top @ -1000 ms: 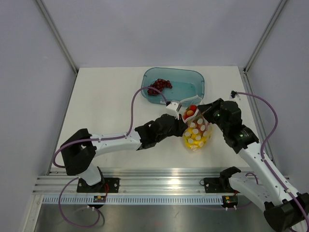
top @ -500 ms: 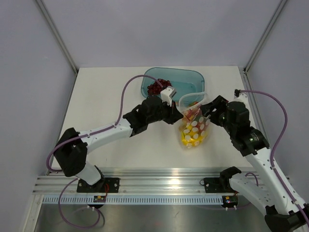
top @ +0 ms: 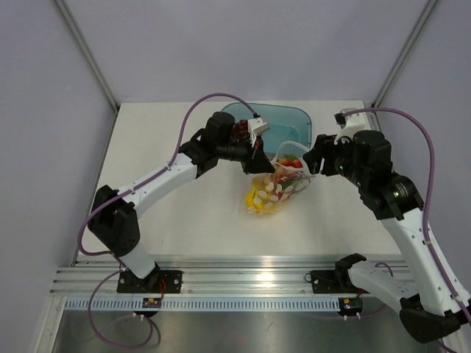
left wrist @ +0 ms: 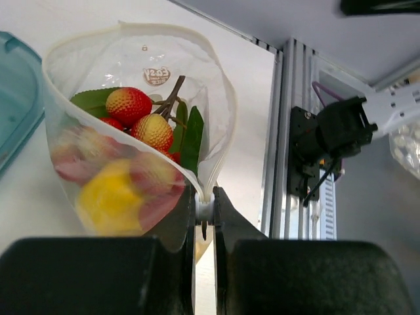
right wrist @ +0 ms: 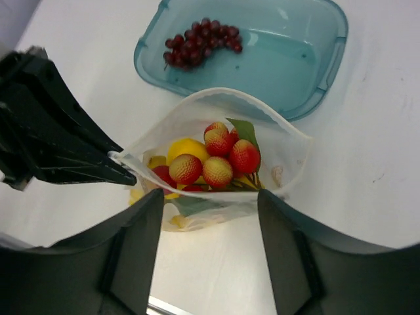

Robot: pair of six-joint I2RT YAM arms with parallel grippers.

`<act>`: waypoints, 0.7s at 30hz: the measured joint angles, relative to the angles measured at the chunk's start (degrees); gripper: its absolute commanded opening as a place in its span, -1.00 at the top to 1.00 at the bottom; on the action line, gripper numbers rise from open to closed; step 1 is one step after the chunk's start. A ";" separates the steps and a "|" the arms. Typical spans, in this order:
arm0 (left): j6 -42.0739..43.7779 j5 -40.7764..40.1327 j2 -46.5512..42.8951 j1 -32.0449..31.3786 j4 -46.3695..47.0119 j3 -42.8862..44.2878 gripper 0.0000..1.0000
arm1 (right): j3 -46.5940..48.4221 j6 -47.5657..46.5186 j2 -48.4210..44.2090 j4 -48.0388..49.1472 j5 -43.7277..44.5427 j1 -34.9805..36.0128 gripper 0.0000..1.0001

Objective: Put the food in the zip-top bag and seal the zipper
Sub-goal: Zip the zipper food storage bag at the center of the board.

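Pinching zip-top bag mouth corner: left end effector, clamped. Right end effector spread wide near gaping mouth; lychees inside.

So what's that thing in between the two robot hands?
The zip-top bag, its mouth open, with the food inside. The right wrist view shows it: the left gripper pinches its rim, and the right gripper stands open opposite.

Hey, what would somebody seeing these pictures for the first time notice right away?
The dotted zip-top bag at mid-table, its mouth gaping and stuffed with red lychees and yellow fruit. The left gripper pinches its mouth edge, and just beyond it a teal tray holds a dark red grape bunch.
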 measured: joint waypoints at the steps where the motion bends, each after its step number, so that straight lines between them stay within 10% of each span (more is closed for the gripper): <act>1: 2.08 1.51 0.66 0.00 -2.05 1.16 1.00 | 0.22 -2.12 1.36 0.00 -1.86 0.00 -0.23; 21: 23.34 9.84 1.97 2.99 -25.24 7.89 1.00 | -1.01 -42.18 17.40 5.18 -22.05 0.00 -0.48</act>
